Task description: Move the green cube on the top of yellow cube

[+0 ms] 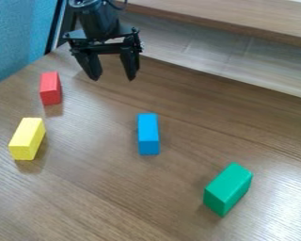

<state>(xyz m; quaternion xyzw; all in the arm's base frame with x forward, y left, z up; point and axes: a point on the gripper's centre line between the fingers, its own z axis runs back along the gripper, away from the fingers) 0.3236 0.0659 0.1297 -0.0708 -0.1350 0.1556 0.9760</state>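
My gripper (113, 79) hangs open over the back left of the wooden table, nothing between its fingers. Far from it, at the lower right, the green block (228, 188) lies on the table, turned at a slant. The yellow block (27, 138) rests on the table at the left, below and to the left of the gripper, with nothing on top of it. The two blocks are well apart.
A blue block (148, 134) lies mid-table, between the yellow and green ones. Behind the yellow one is a red block (51, 88), left of the gripper. A wooden ledge (241, 27) runs along the back, and a blue panel (18, 37) stands at the upper left.
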